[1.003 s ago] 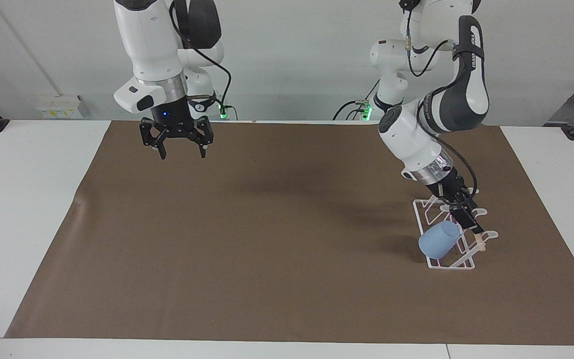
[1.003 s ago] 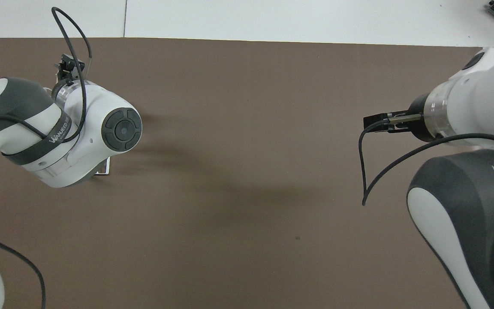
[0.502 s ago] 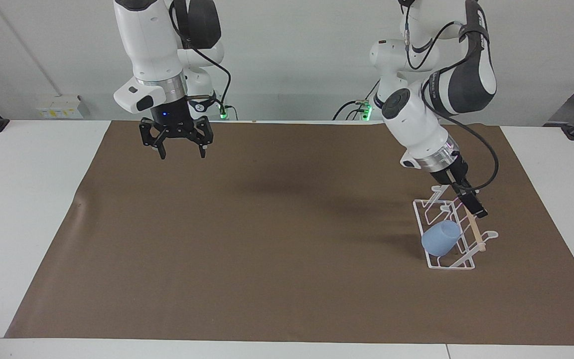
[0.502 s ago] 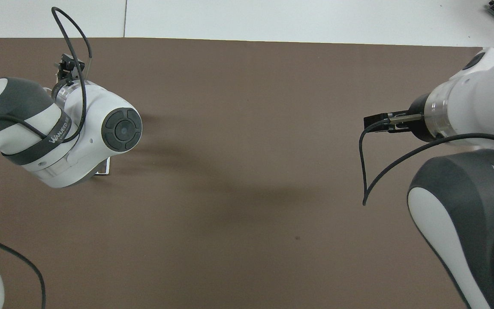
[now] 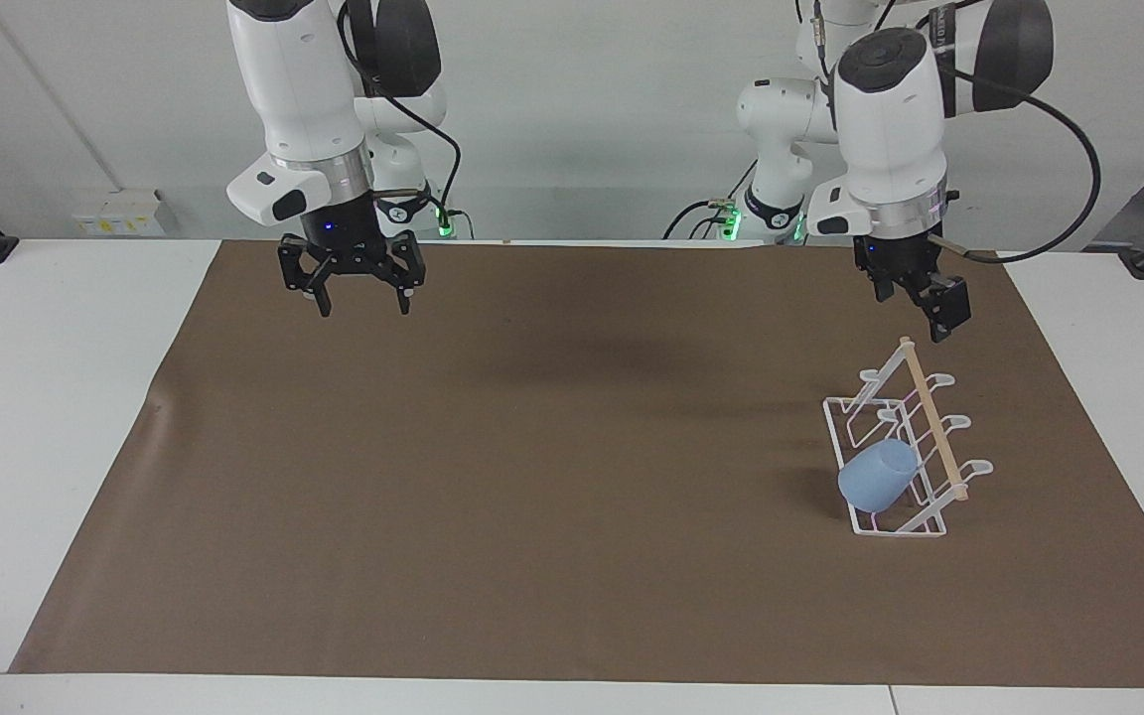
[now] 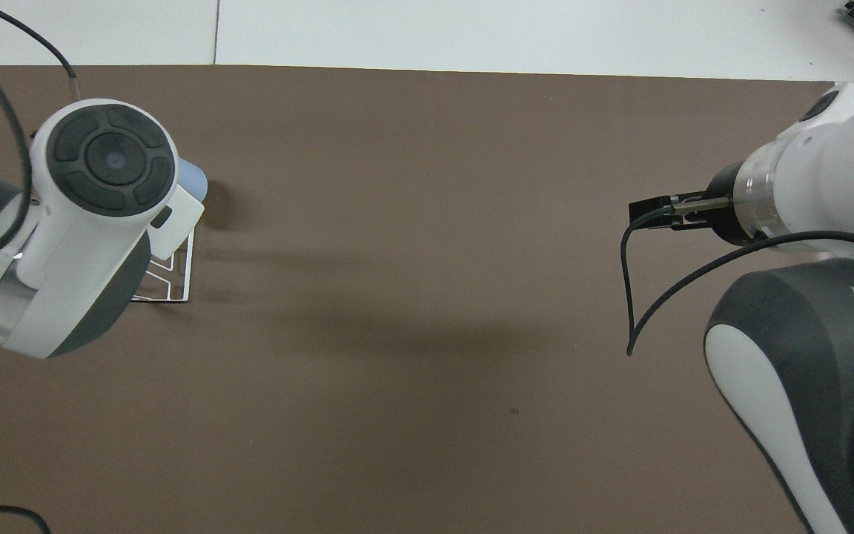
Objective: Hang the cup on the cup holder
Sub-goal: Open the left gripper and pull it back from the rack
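A: What is the largest thing shown?
B: A white table (image 5: 46, 417) covered by a brown mat (image 5: 532, 477).

A: And the arms?
B: The right arm waits, its right gripper (image 5: 363, 295) raised over the mat at its own end, fingers spread and holding nothing. The left gripper (image 5: 934, 313) hangs in the air above the rack (image 5: 895, 526), apart from it, seen edge-on; its fingers are spread and it carries nothing.

A: Where is the rack?
B: On the mat toward the left arm's end, a pale wooden rod (image 5: 932, 420) along its top.

A: And the cup?
B: The light blue cup (image 5: 876, 477) hangs tilted on one of the rack's prongs, on the side facing the right arm's end. From overhead only its edge (image 6: 196, 178) shows past the left arm.
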Controlling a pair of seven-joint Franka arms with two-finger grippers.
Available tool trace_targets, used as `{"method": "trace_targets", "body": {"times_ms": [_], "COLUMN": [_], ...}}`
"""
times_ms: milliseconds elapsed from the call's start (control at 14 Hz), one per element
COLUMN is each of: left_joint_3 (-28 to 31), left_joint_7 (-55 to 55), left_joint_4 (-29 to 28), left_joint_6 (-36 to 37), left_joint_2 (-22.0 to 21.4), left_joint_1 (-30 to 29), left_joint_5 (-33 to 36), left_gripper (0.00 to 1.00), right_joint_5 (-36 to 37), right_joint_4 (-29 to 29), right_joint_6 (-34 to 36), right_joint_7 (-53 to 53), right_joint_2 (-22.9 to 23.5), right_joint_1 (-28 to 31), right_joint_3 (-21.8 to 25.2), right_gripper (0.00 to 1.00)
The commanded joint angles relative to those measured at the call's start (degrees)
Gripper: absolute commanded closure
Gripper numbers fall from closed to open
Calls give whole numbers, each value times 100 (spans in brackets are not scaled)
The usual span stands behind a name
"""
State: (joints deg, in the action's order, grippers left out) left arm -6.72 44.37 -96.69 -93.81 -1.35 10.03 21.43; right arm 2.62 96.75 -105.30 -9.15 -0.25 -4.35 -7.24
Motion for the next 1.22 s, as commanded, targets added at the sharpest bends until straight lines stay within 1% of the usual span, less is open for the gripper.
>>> {"method": "trace_targets", "body": {"times_ms": [0, 143, 287, 358, 430, 573, 788, 1147], "left_joint_3": [13, 13, 4, -4, -13, 4, 4, 31], "left_joint_7": [-367, -568, -1829, -2331, -2528, -2556, -3064, -3145], "left_joint_4": [-104, -166, -131, -96, -70, 140, 571, 880], "left_joint_6": [441, 802, 961, 1040, 1058, 1032, 1102, 1111], "left_joint_2": [-391, -593, -629, -629, -621, -533, -357, -164], "left_joint_1": [-360, -423, -415, -388, -423, -458, -817, -889], "left_joint_5": [-987, -1158, -1202, -1377, -1552, -1712, -2475, -2442], "left_gripper": [0, 0, 0, 0, 0, 0, 0, 0], "right_joint_5": [-16, -16, -16, -16, -16, -16, -16, -16], "right_joint_4": [142, 142, 133, 133, 133, 133, 133, 133], "right_joint_6": [45, 45, 45, 45, 45, 45, 45, 45], "right_joint_7": [71, 71, 71, 71, 71, 71, 71, 71], "right_joint_2": [-142, -142, -142, -142, -142, -142, -142, -142], "right_joint_1": [74, 74, 74, 66, 66, 74, 74, 74], "right_joint_3": [-50, -50, -50, -50, -50, -41, -50, -41], "right_gripper": [0, 0, 0, 0, 0, 0, 0, 0]}}
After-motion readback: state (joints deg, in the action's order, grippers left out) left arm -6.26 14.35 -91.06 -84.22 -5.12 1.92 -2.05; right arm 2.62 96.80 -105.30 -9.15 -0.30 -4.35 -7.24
